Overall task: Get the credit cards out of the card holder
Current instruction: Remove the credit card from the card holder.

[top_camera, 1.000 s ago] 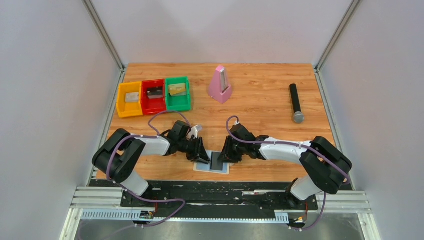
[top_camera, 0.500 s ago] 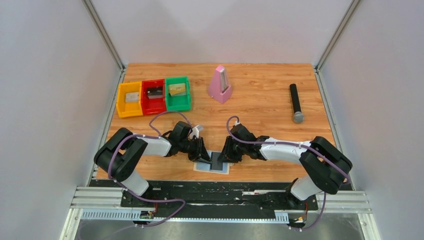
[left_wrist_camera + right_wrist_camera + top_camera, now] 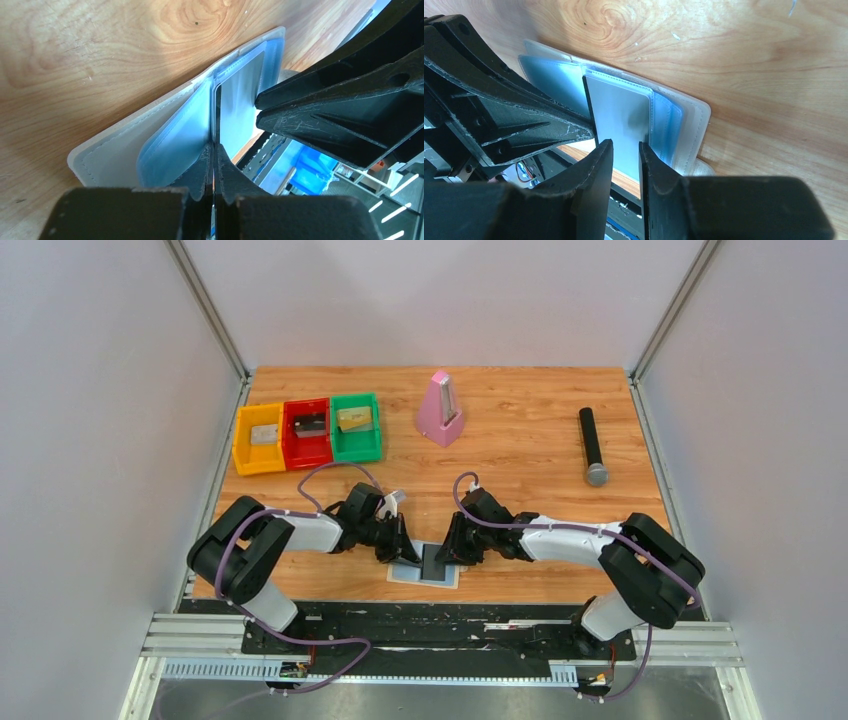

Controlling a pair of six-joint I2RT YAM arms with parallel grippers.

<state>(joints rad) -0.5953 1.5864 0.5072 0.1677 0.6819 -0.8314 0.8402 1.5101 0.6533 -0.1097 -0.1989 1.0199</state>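
At table [image 3: 520, 430] near edge: card holder [image 3: 400, 578] lies open. Left gripper [image 3: 214, 145] pinches dark card [image 3: 435, 562]; right gripper [image 3: 624, 145] jaws slightly apart over holder. Draw card straight out; pin holder down.

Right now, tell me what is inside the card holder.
One dark grey card lies partly out of the card holder's blue pockets, pinched by the left gripper. Whether another card sits deeper is hidden by the pocket flaps.

We see the holder [image 3: 405, 577] spread open flat at the near edge of the table [image 3: 520, 430], about midway along it, with a cream rim and pale blue inner panels. A dark card [image 3: 434, 562] with a glossy grey face lies nearly flat beside its fold.
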